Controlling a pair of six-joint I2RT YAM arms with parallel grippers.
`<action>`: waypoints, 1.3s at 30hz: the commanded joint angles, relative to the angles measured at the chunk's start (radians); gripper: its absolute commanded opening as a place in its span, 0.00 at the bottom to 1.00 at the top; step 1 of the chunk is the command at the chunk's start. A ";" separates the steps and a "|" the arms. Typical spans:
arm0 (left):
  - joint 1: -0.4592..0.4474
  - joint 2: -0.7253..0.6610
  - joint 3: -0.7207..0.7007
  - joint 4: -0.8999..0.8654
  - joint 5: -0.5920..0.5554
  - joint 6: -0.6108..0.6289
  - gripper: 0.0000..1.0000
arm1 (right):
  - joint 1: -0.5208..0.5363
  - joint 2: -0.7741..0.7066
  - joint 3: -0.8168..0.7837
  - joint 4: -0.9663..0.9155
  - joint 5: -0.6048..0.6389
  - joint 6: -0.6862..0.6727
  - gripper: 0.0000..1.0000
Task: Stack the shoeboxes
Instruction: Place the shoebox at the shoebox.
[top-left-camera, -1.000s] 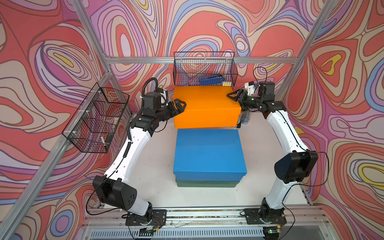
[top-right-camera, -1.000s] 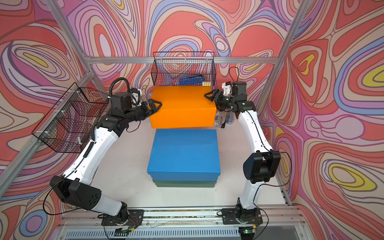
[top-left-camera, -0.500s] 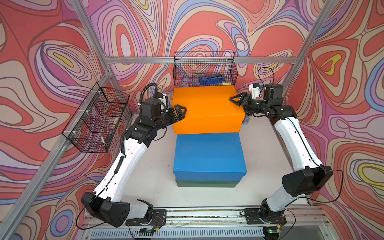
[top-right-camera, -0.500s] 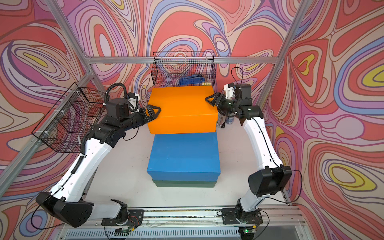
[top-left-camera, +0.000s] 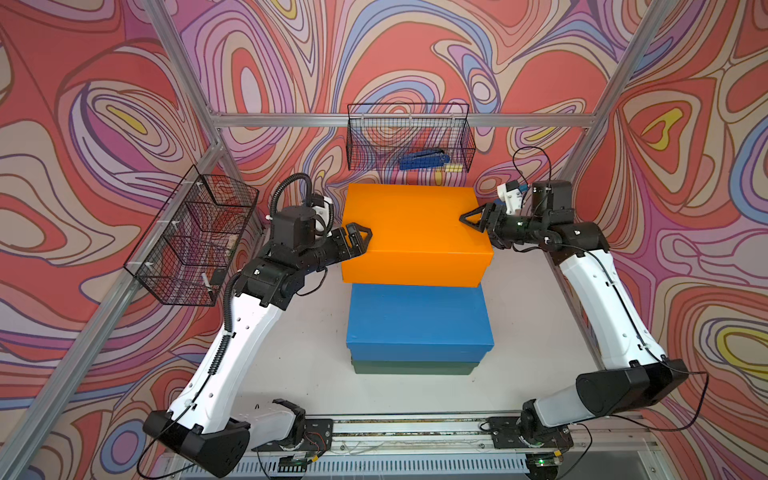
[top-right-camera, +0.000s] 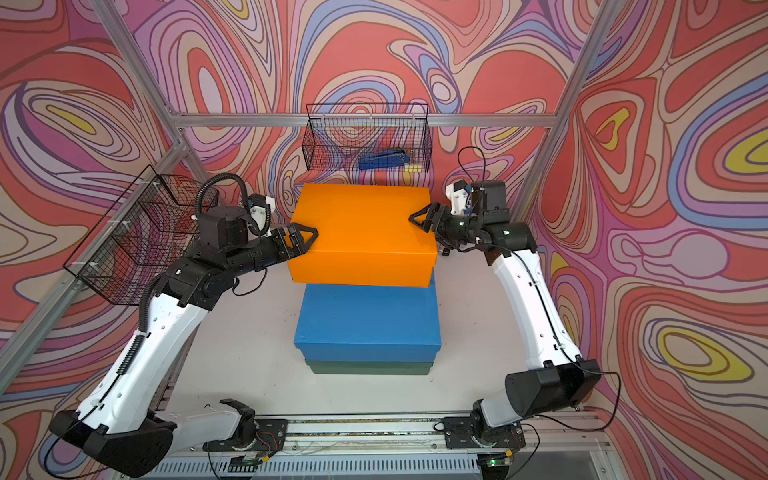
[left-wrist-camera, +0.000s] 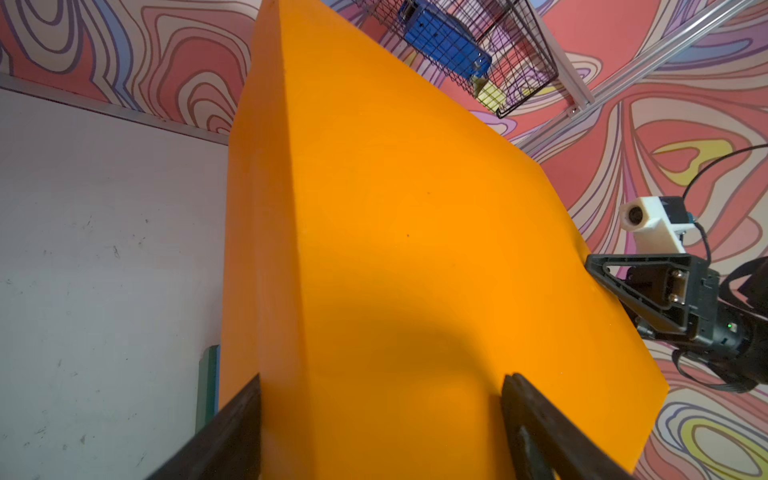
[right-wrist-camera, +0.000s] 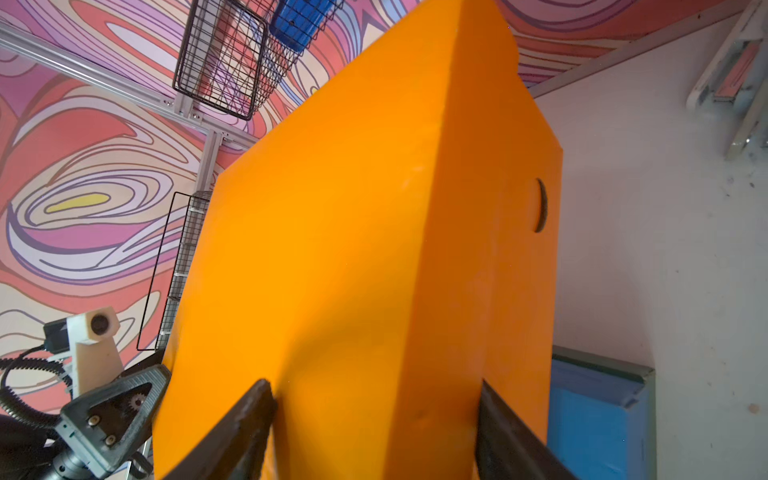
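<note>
Green box (top-left-camera: 411, 368): on the bench (top-left-camera: 307, 353), near its front edge and about midway along it, at the bottom of the pile.
Blue box (top-left-camera: 419, 320): squarely on the green box.
Orange box (top-left-camera: 415, 232): held in the air, level, its near edge over the blue box's far edge; it appears clear of that lid.
Left gripper (top-left-camera: 361, 239): jaws clamped on the orange box's left end.
Right gripper (top-left-camera: 471, 220): jaws clamped on its right end.
Handling: probably light, hollow cardboard that is stiff but crushable. The matte skin should not slip, though the lid could lift off.
Hold: both short ends at once, as now, kept level.
Hole (right-wrist-camera: 540, 205): a finger hole in the right end wall.
Basket (top-left-camera: 409, 137): on the back wall, beyond the boxes.
Writing: none readable; the boxes are plain.
</note>
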 joint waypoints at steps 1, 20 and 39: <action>-0.100 -0.010 -0.006 0.020 0.265 0.049 0.85 | 0.097 -0.033 -0.011 -0.028 -0.163 -0.026 0.74; -0.171 -0.127 -0.077 -0.078 0.198 0.022 0.85 | 0.096 -0.117 -0.044 -0.160 -0.145 -0.065 0.74; -0.169 -0.104 0.010 -0.254 0.093 0.118 0.89 | 0.097 -0.181 -0.055 -0.263 -0.055 -0.060 0.86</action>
